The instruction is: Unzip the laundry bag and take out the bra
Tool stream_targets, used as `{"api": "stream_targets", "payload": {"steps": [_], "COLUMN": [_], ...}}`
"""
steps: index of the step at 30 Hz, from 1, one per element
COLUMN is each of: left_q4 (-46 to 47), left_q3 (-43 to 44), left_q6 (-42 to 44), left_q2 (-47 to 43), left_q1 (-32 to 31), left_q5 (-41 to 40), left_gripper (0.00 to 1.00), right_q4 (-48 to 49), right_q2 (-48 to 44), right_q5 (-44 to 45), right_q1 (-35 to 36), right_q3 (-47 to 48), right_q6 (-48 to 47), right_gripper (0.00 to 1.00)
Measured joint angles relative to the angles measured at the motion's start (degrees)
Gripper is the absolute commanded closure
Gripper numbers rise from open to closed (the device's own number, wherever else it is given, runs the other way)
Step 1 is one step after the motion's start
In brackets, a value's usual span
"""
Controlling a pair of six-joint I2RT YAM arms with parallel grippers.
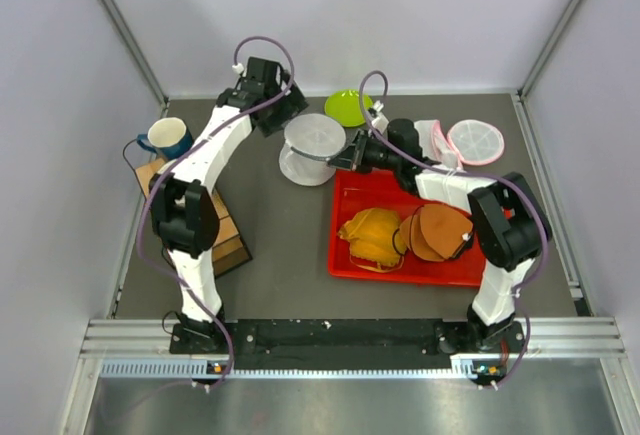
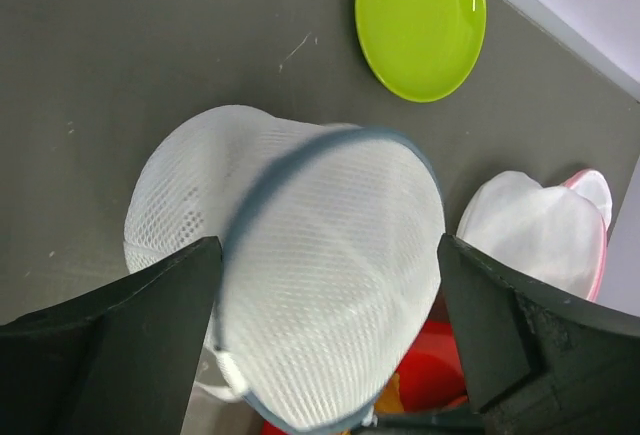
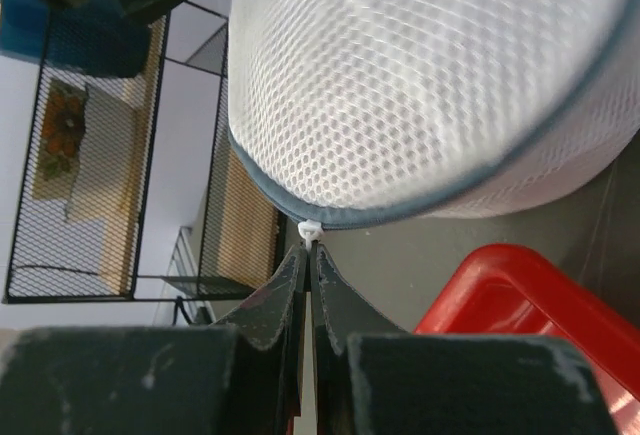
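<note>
Right tool clamped on the small white zipper pull of a white mesh laundry bag, at the grey-blue trim on the bag's edge nearest that arm. The bag is drum-shaped with no marked long axis. In the top view it stands at the middle of the back of the desk, just beyond the far left corner of a red tray, with its round, trimmed face turned upward and tipped slightly. Whether its base rests fully on the desk cannot be told.

The right arm reaches forward and leftward across the tray, forearm low, its tool meeting the bag's right side. The left arm stretches up the left of the desk and bends inward at the wrist, placing its tool just behind and above the bag. The left wrist view shows that tool with its jaws spread wide on either side of the bag, gripping nothing.

Two padded bras, one orange and one brown, lie in the tray. A lime green plate sits behind the bag, a pink-trimmed mesh bag to the right, a blue mug and a wooden box to the left. The desk is dark grey, enclosed by pale lilac walls
</note>
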Motion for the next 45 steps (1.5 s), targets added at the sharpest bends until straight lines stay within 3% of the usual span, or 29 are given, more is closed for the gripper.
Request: {"api": "stream_targets", "payload": {"steps": [7, 14, 18, 22, 35, 45], "left_q4": [-0.9, 1.05, 0.92, 0.7, 2.29, 4.66], "left_q3": [-7.65, -19.78, -25.51, -27.19, -28.33, -28.83], "left_q6": [0.96, -3.26, -5.35, -7.58, -13.86, -17.55], "left_q2": [-13.49, -25.16, -25.42, -25.27, -22.53, -19.93], "left_q1": [-1.42, -5.31, -6.67, -6.95, -7.72, -8.28], "left_q5": [-2.47, -2.78, -3.04, -3.21, -3.32, -2.49], "left_gripper": [0.07, 0.08, 0.09, 0.16, 0.15, 0.09], "right_q4": [5.05, 5.73, 5.9, 5.62, 2.84, 2.62], "right_q2": [2.51, 3.5, 3.65, 3.93, 4.22, 3.85], "right_q5": [1.46, 1.79, 1.77, 1.73, 2.01, 2.91], "right_q1": [0.09, 0.09, 0.09, 0.09, 0.09, 0.09], "right_q3": [1.18, 1.51, 1.51, 2.08, 3.28, 3.26], "right_q6": [5.9, 7.41, 7.5, 7.32, 4.94, 4.31], "right_gripper": [1.0, 1.0, 1.0, 1.0, 1.0, 1.0]}}
